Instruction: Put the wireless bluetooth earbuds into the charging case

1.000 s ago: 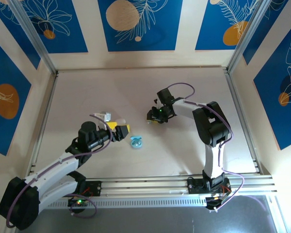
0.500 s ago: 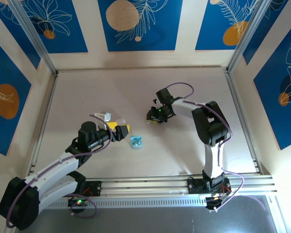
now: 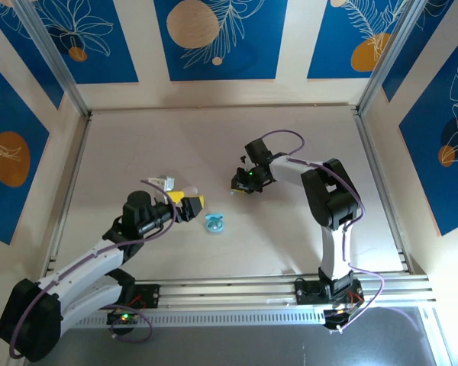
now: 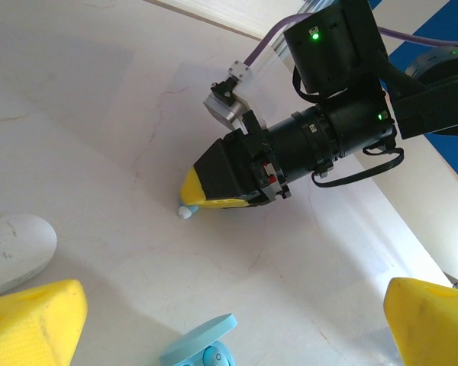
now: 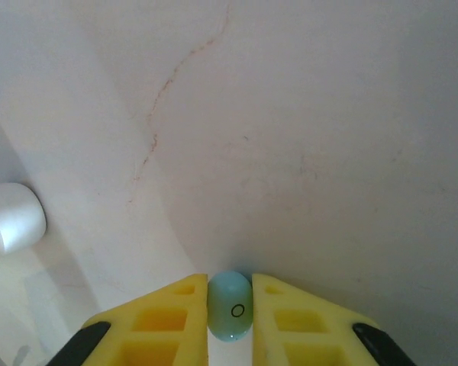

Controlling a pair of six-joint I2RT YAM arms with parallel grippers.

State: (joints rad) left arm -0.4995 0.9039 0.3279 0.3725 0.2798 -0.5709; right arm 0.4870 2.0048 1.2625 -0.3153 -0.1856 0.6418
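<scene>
Pale tabletop [image 3: 214,137], two arms.
Right gripper [image 5: 229,284] pinched a tiny pale-blue plastic earbud [image 5: 230,309]; left gripper [image 3: 192,203] hung wide open near a round pale-blue charging case [image 3: 214,223].

My left arm [image 3: 84,263] and right arm [image 3: 332,198]: white shells, black joints. Behind the chunky yellow fingers [image 5: 290,320] with square pockets sit black wrists, green LEDs [image 4: 314,34], looping purple cables [image 4: 261,47].
</scene>
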